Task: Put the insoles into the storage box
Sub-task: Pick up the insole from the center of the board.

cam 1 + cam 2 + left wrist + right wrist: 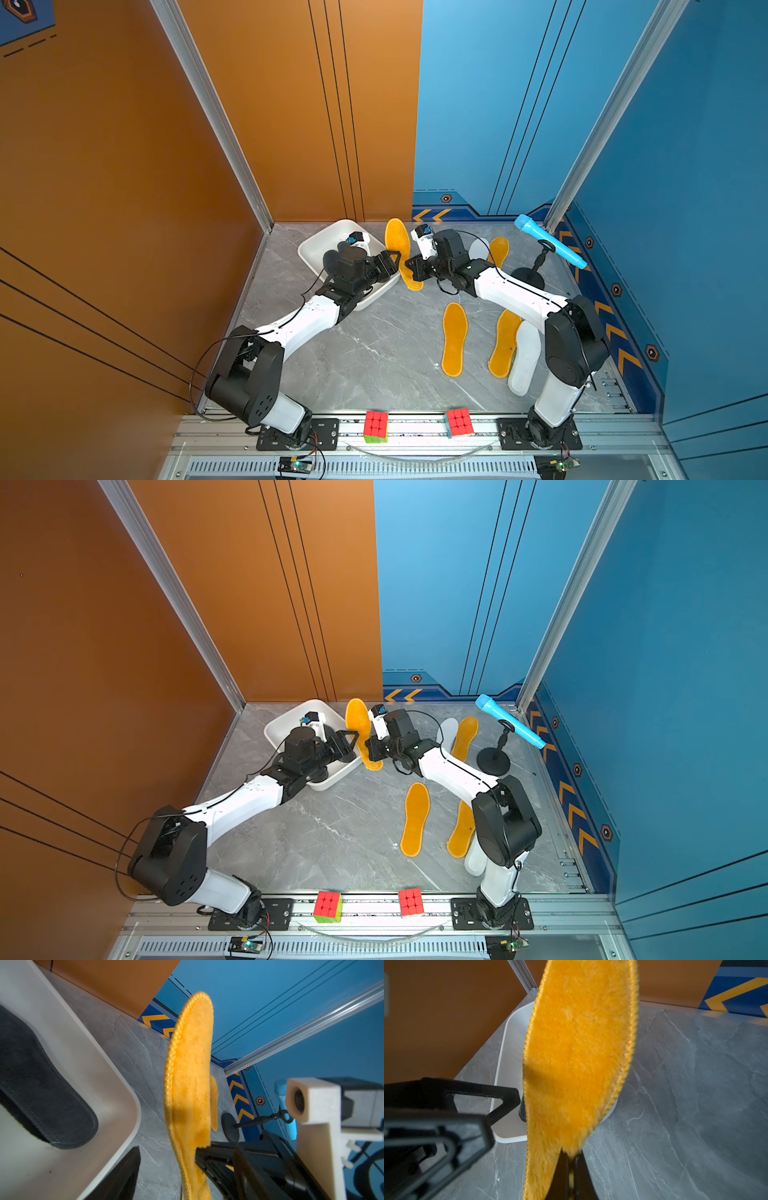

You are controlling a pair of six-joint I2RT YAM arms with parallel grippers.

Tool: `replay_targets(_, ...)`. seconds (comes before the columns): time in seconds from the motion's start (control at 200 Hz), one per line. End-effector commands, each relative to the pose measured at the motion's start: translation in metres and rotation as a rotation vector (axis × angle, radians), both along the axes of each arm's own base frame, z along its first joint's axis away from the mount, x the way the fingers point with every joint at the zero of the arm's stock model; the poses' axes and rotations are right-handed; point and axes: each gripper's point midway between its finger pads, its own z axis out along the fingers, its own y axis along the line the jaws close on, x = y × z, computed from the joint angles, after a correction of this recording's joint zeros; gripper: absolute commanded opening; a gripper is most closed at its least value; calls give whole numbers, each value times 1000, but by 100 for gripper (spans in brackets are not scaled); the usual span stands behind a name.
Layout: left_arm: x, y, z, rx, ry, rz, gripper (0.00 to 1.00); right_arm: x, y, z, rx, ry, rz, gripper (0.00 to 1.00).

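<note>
- Handover, by my reading: right gripper (409,268) pinched shut on the held orange insole (399,245) at 12 o'clock, just beside the storage box (316,245) at 11.
- Left gripper (395,259): jaws apart astride that insole, not clamped.
- Next calls for: left clamps, right lets go, swing over the box.
- Count: orange four, namely the held one, two orange insoles (454,338) (505,343) at 4 and a far orange insole (498,249) at 1. One white insole (525,357) at 4 and one pale insole (478,249) at 1. One dark insole (41,1084) seen in the box; the arm hides any more. One box.

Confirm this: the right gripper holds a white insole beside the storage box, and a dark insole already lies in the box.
Wrong colour: the right gripper holds an orange-yellow insole, not a white one; the right wrist view shows it. It is beside the storage box, and a dark insole already lies in the box.
</note>
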Motion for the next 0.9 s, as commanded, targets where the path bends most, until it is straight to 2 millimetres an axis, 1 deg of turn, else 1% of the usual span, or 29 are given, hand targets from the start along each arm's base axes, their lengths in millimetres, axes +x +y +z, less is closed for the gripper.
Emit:
replay_targets(0.0,3,7,-1,-34,9,28,58,-6,5,25,-18,-56,38,0)
replay_targets(0.09,3,7,-3,-36,15,27,46,-8,8,26,-32,-57,49,0)
replay_targets(0.28,4,3,-6,-42,28,11,36,-9,11,29,-32,-65,56,0)
replay_targets(0.345,5,1,-8,-45,34,6,35,-10,12,30,-32,-66,61,0)
replay_targets(0.476,7,-3,-9,-50,39,-8,28,-12,14,31,-38,-67,73,0)
replay_targets(0.556,7,-3,-10,-53,39,-6,26,-13,15,31,-41,-66,76,0)
replay_targets(0.791,8,-7,-8,-75,32,-24,22,-17,22,28,-25,-42,108,0)
replay_targets(0.896,9,-9,-10,-87,39,-30,16,-17,25,25,-22,-29,115,0)
